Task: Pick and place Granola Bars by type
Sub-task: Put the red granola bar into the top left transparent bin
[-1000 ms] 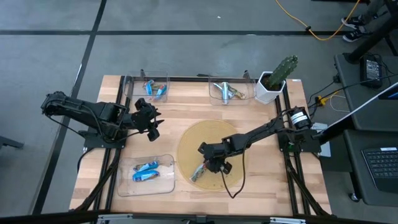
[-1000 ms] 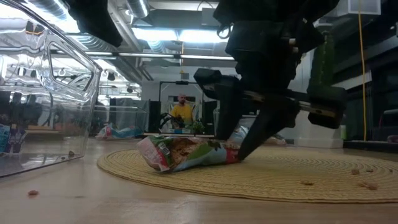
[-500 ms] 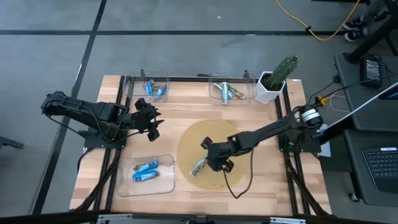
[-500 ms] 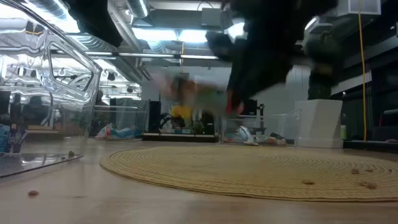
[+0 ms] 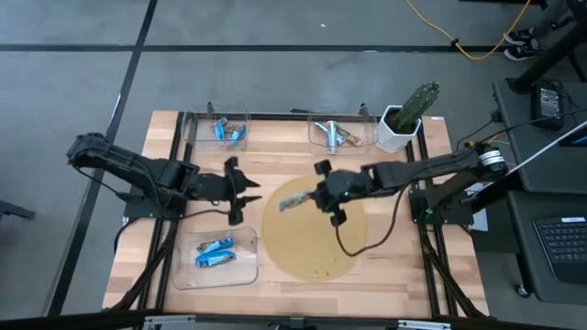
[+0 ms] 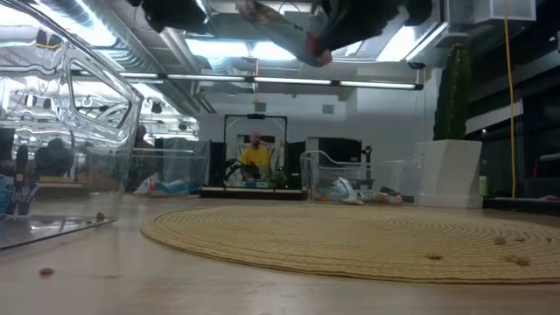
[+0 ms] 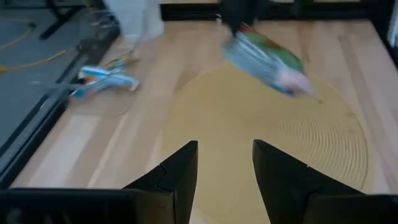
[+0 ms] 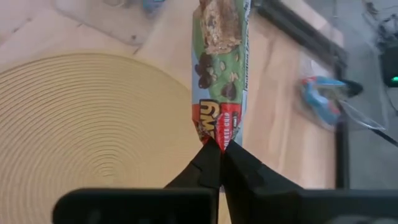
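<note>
1. My right gripper (image 5: 316, 196) was pinched tight on one end of a green/red granola bar (image 5: 294, 202), held up in the air over the woven mat (image 5: 312, 252), around the mat's 11 o'clock edge in the high view. In the right wrist view the bar (image 8: 221, 74) stuck straight out from the closed fingertips (image 8: 210, 163).
2. From table height I could only catch the bar (image 6: 278, 26) hanging way up near the top of the picture, well clear of the mat (image 6: 350, 236).
3. My left gripper (image 5: 246, 194) sat at about 9 o'clock from the mat, fingers (image 7: 180, 174) spread apart with nothing between them, pointing toward the held bar (image 7: 264, 55). The two grippers were near each other but not touching.
4. Clear tray (image 5: 215, 258) at roughly 8 o'clock of the table had two blue bars (image 5: 215, 253) lying in it.
5. Tray (image 5: 224, 131) at about 11 o'clock also had blue bars (image 5: 227, 132).
6. Tray (image 5: 335, 134) at about 1 o'clock held silver bars (image 5: 330, 133), with a white pot of cactus (image 5: 404, 119) just beside it.
7. A person in yellow (image 6: 255, 157) was way back in the room in the low view.
</note>
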Motion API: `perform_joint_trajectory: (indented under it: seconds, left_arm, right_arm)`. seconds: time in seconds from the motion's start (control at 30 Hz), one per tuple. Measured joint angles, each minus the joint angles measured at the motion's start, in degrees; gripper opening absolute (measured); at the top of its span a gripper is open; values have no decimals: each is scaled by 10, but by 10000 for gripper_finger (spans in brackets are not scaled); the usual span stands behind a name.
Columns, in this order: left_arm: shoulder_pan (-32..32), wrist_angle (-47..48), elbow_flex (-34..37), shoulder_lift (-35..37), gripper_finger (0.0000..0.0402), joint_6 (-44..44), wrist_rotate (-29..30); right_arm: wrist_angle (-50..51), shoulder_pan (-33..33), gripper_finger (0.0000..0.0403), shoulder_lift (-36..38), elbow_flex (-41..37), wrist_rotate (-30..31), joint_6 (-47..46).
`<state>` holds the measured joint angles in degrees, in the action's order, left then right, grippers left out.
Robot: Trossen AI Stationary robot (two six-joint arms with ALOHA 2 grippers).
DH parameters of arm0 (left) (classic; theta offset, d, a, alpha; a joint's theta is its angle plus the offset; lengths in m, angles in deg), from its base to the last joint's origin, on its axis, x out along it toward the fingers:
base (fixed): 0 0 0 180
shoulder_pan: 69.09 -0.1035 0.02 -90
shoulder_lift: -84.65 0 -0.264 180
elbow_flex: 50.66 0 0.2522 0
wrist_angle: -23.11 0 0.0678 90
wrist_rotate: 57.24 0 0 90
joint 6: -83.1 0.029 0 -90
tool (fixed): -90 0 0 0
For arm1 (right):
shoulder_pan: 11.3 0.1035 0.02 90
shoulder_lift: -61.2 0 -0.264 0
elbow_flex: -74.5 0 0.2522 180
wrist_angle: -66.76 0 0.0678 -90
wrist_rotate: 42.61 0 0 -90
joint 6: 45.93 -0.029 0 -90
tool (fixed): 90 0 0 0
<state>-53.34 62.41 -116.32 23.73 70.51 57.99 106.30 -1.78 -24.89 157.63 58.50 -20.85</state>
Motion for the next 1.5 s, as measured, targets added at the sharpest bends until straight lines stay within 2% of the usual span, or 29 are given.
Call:
perform_joint_trajectory:
  seconds: [0.2,0.37,0.57,0.7,1.0,1.5]
  left_arm:
    - [-1,-50,0,-54,154,47,-27]
    - [-1,-91,1,-78,194,75,-53]
    - [-1,-118,1,-82,244,94,-31]
    - [-1,-123,1,-82,261,94,-6]
    - [-1,-169,0,-90,271,114,-3]
    - [-17,-250,0,-147,268,151,-7]
  right_arm:
    - [0,-31,6,15,0,-1,4]
    - [10,-45,11,15,0,-7,5]
    - [15,-45,9,15,0,-20,5]
    - [15,-45,8,14,0,-31,5]
    - [14,-45,8,14,0,-32,6]
    - [15,-46,8,14,0,-32,7]
